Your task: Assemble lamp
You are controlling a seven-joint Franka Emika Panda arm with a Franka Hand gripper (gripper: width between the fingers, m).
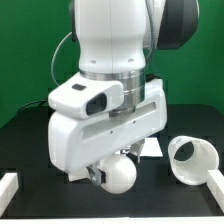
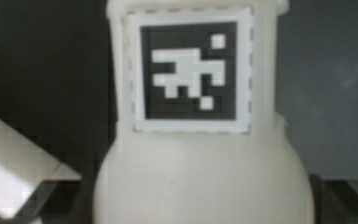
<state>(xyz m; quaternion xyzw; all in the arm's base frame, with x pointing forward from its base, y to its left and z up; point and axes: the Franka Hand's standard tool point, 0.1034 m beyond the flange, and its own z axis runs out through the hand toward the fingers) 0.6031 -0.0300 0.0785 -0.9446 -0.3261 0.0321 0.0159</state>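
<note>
The white bulb shows its round head below the arm in the exterior view. In the wrist view the bulb fills the picture, with a black-and-white tag on its narrow neck. My gripper is shut on the bulb, and its dark fingers show on either side of the wide part. The bulb hangs low over the black table; I cannot tell if it touches. The cone shade lies on its side to the exterior view's right, apart from the gripper. The square base is hidden.
A white bar lies at the table's front on the exterior view's left, and another on its right. A white slanted bar shows beside the bulb in the wrist view. A corner of the marker board shows behind the hand.
</note>
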